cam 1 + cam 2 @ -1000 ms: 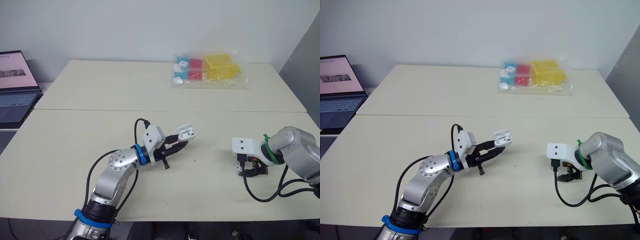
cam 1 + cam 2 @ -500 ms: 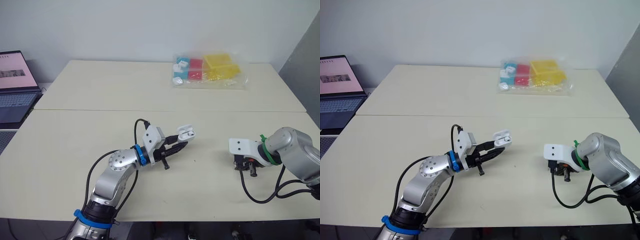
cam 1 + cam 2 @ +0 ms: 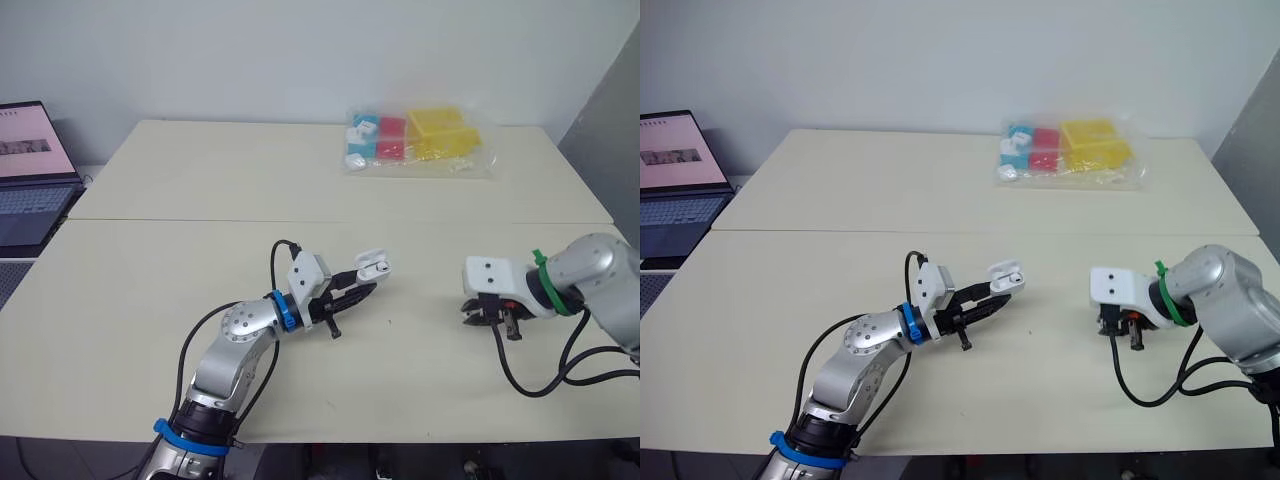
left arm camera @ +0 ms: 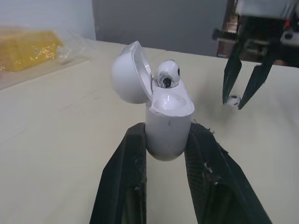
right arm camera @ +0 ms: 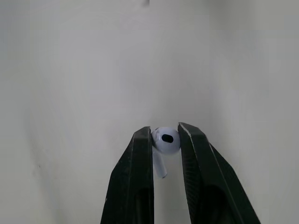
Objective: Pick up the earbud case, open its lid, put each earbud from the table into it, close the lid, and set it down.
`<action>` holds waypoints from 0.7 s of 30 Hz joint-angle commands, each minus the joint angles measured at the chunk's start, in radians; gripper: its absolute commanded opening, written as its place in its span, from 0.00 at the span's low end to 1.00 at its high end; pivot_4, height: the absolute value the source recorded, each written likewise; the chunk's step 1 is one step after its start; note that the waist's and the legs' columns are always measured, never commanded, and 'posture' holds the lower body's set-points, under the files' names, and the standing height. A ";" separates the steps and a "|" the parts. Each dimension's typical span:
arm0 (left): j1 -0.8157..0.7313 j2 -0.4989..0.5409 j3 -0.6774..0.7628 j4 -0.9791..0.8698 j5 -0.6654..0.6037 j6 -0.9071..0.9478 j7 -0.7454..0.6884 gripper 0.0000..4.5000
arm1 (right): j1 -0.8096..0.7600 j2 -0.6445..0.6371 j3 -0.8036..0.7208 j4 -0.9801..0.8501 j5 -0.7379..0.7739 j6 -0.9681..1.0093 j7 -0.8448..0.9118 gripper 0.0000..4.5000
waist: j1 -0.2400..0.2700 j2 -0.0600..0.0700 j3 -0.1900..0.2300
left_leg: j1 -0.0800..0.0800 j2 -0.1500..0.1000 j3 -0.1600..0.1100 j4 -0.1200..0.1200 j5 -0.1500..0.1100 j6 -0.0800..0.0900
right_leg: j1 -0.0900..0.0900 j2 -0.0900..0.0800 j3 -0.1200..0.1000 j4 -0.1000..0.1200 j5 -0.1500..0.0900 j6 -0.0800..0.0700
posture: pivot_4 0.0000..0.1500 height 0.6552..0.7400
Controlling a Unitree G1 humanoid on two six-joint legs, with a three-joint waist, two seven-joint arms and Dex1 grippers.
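Two cream tabletops (image 3: 200, 180) meet at a seam (image 3: 300, 221) across the head view's middle, under a plain pale wall (image 3: 300, 50); a laptop (image 3: 30, 170) sits at the left edge, a bag (image 3: 415, 140) of coloured blocks at upper centre. Your left gripper (image 3: 358, 287), centre frame, clamps the case (image 3: 372, 267). In the left wrist view its lid (image 4: 128, 70) stands open with one earbud (image 4: 167, 74) seated. In the right wrist view your right gripper (image 5: 164, 130) pinches the second earbud (image 5: 167, 140), tabletop behind it.

Silver arms (image 3: 235, 345), black cables (image 3: 530, 385). Left hand (image 4: 166, 135): black fingers (image 4: 128, 172), blue wrist ring (image 3: 280, 308). Right hand (image 5: 164, 137): green ring (image 3: 541, 283).
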 commanded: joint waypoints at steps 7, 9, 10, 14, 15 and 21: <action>-0.090 -0.017 0.032 0.029 -0.024 -0.016 0.008 0.17 | -0.025 0.149 -0.281 -0.177 0.259 0.176 -0.170 0.09 | 0.003 0.000 0.000 | -0.001 0.000 0.000 -0.001 0.000 0.000 | 0.000 0.000 0.001 -0.001 0.000 0.000 | 1.00 0.94; -0.098 -0.016 0.035 0.032 -0.027 -0.013 0.007 0.17 | -0.023 0.188 -0.317 -0.200 0.298 0.194 -0.218 0.09 | 0.003 0.000 0.000 | -0.001 0.000 -0.001 0.000 0.000 0.000 | 0.000 0.000 0.001 -0.001 0.000 0.000 | 1.00 0.94; -0.100 -0.015 0.036 0.033 -0.028 -0.011 0.007 0.17 | -0.023 0.201 -0.329 -0.209 0.317 0.205 -0.235 0.09 | 0.003 0.000 0.000 | -0.001 0.000 0.000 0.000 0.000 0.000 | 0.000 0.000 0.001 -0.001 0.000 0.000 | 1.00 0.94; -0.116 -0.014 0.049 0.039 -0.035 -0.002 0.005 0.17 | -0.012 0.348 -0.400 -0.241 0.395 0.177 -0.365 0.09 | 0.003 0.000 0.000 | -0.001 0.000 0.000 0.000 0.000 0.000 | 0.001 0.000 0.000 0.000 0.000 0.000 | 1.00 0.94; -0.120 -0.013 0.052 0.042 -0.037 0.001 0.004 0.17 | -0.011 0.376 -0.409 -0.248 0.420 0.192 -0.391 0.09 | 0.003 0.000 0.000 | -0.001 0.000 0.000 0.000 0.000 0.000 | 0.000 0.000 0.001 0.000 0.000 0.000 | 1.00 0.94; -0.136 -0.010 0.062 0.038 -0.047 0.020 0.009 0.17 | 0.049 0.513 -0.386 -0.321 0.468 0.143 -0.549 0.09 | 0.002 0.000 0.000 | -0.001 0.000 0.000 0.000 0.000 0.000 | 0.000 0.000 0.000 0.000 0.000 0.000 | 1.00 0.94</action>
